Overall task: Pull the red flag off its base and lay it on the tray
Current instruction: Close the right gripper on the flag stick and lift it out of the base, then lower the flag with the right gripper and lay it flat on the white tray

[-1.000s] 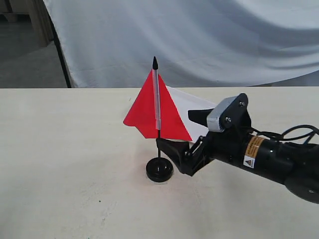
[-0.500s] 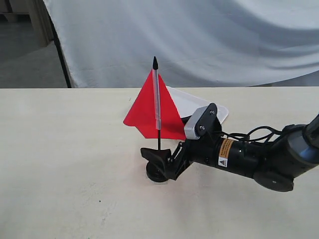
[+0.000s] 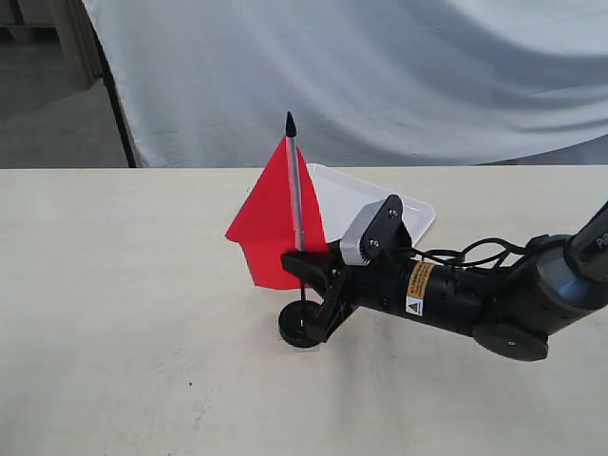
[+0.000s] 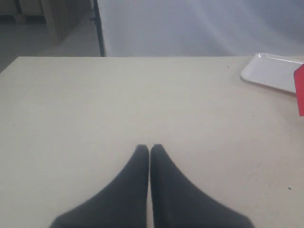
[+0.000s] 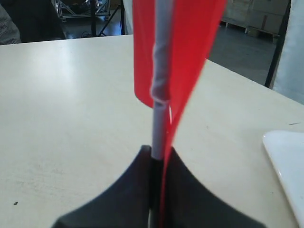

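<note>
The red flag [image 3: 271,223] stands in the black round base [image 3: 301,327] near the middle of the table, its pole leaning slightly left. My right gripper [image 3: 306,271] is shut on the flag pole just below the whitish sleeve [image 5: 160,90], with red cloth [image 5: 190,57] caught against one finger. Behind the flag lies the white tray [image 3: 380,201], whose corner also shows in the right wrist view [image 5: 285,156]. The left wrist view has my left gripper [image 4: 149,149] shut on nothing above bare table, with the tray [image 4: 270,73] far off and a sliver of red cloth [image 4: 299,90] at the frame's edge.
A white cloth backdrop [image 3: 380,76] hangs behind the table's far edge. The right arm's black body [image 3: 456,299] with its cable stretches over the table to the right of the base.
My right gripper moved left to the pole, came down and shut on the pole. The flag now leans a little to the left.
</note>
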Action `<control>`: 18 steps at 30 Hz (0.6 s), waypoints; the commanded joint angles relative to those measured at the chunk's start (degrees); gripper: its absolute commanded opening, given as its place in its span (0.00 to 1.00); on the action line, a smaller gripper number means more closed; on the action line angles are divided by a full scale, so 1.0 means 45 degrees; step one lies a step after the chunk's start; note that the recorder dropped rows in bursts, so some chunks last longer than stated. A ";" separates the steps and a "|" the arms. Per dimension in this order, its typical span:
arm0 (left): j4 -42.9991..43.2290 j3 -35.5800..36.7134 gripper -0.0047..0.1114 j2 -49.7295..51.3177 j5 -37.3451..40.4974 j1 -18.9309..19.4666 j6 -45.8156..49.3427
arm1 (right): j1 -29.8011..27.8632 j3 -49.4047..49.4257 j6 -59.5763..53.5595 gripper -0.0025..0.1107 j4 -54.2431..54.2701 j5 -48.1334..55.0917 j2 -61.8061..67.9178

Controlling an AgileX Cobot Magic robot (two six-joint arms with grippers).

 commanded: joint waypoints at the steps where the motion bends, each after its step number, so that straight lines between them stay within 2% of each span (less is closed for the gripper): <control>1: -0.0065 0.0020 0.05 -0.0009 -0.0075 -0.0030 -0.0033 | -0.0011 0.0006 0.0017 0.03 -0.0378 0.0094 -0.0123; 4: -0.0065 0.0020 0.05 -0.0009 -0.0075 -0.0030 -0.0033 | -0.0036 0.0124 0.1129 0.03 -0.0744 0.0466 -0.0883; 6: -0.0065 0.0020 0.05 -0.0009 -0.0075 -0.0030 -0.0033 | -0.0036 0.0237 0.1906 0.03 -0.0766 0.1509 -0.1924; 9: -0.0065 0.0020 0.05 -0.0009 -0.0075 -0.0030 -0.0033 | -0.0036 0.0237 0.3105 0.03 -0.0541 0.4096 -0.3680; 12: -0.0065 0.0020 0.05 -0.0009 -0.0075 -0.0030 -0.0033 | -0.0036 -0.0206 0.3172 0.02 0.0419 0.7097 -0.5177; 18: -0.0065 0.0020 0.05 -0.0009 -0.0075 -0.0030 -0.0033 | 0.0100 -0.3261 0.3227 0.02 0.0787 1.4501 -0.5634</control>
